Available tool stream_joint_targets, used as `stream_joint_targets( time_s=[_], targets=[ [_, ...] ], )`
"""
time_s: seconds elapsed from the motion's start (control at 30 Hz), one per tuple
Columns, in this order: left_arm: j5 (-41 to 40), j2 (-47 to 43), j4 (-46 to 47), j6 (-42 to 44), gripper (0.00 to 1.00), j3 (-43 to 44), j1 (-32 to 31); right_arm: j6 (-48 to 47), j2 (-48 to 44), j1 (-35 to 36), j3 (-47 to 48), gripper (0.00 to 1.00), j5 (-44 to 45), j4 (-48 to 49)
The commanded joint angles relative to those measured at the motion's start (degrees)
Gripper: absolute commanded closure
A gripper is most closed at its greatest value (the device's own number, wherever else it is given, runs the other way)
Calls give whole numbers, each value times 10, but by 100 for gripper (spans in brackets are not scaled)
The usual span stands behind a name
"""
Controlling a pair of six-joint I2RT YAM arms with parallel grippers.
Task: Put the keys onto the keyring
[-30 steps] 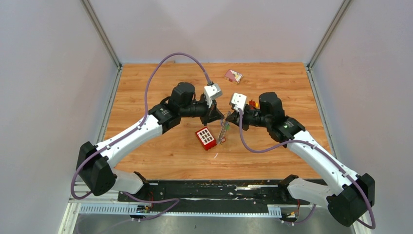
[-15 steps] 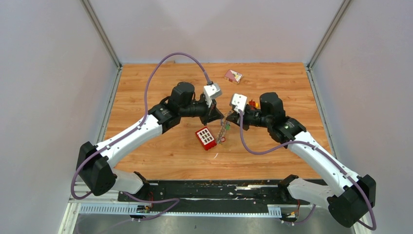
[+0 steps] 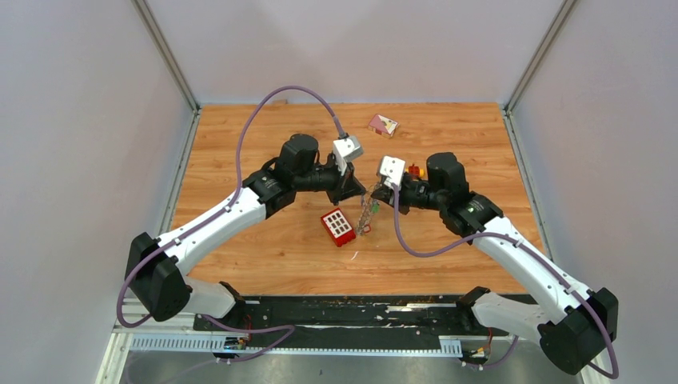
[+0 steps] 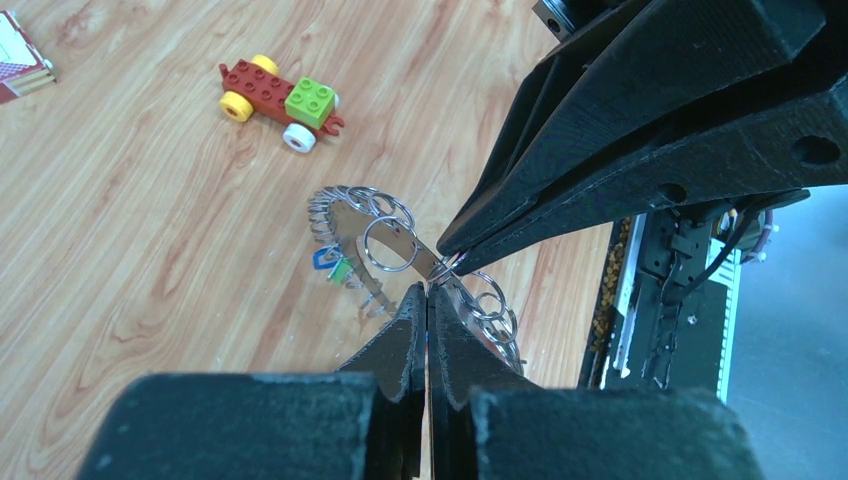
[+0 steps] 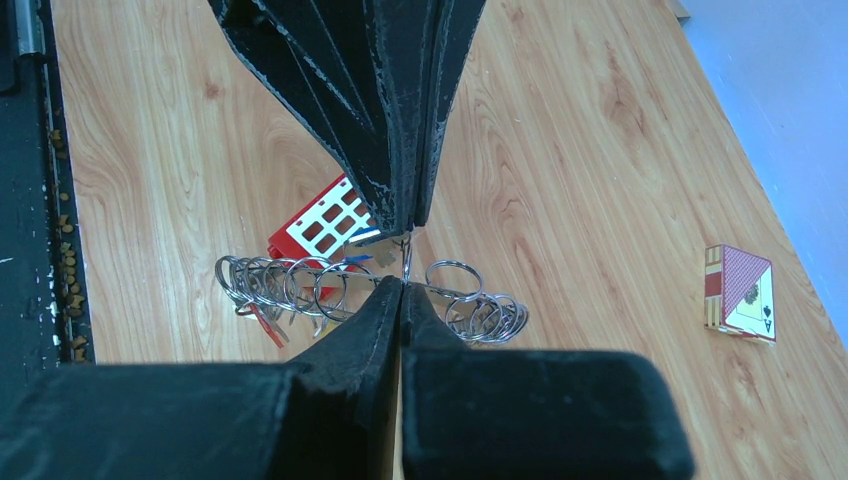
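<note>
Above the table (image 3: 240, 240): both arms meet tip to tip, barely shifted over the last second.
Left hand (image 4: 427, 292): pressed together, pinching the keyring (image 4: 350, 222) by its rim.
Right hand (image 5: 402, 285): likewise pinching it, opposite.
Keyring: hangs lifted beside the red brick (image 3: 338, 226), unmoved.
Keys (image 4: 330, 262): blue and green tags dangle from it; fine threading seems underway.

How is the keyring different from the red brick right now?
The keyring is grey metal fringed with small loops; the red brick is red plastic with a white grid. The keyring is pinched by the left gripper and right gripper, both shut; the brick lies untouched on the table. They look about equally wide.
</note>
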Motion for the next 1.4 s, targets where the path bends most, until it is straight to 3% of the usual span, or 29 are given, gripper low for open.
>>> stream_joint_targets(
  time_s=[0.0, 0.83, 1.1, 1.37],
  targets=[
    [1, 4, 6, 3, 100, 20, 4, -10, -23, 5, 1, 100, -25, 25],
    [27, 1, -11, 60, 100, 24, 4, -16, -30, 5, 7, 100, -46, 18],
    [28, -2, -26, 99, 81, 31, 4, -17, -29, 4, 9, 100, -51, 15],
    [26, -2, -59, 141, 69, 50, 4, -23, -30, 5, 7, 100, -55, 12]
  ],
)
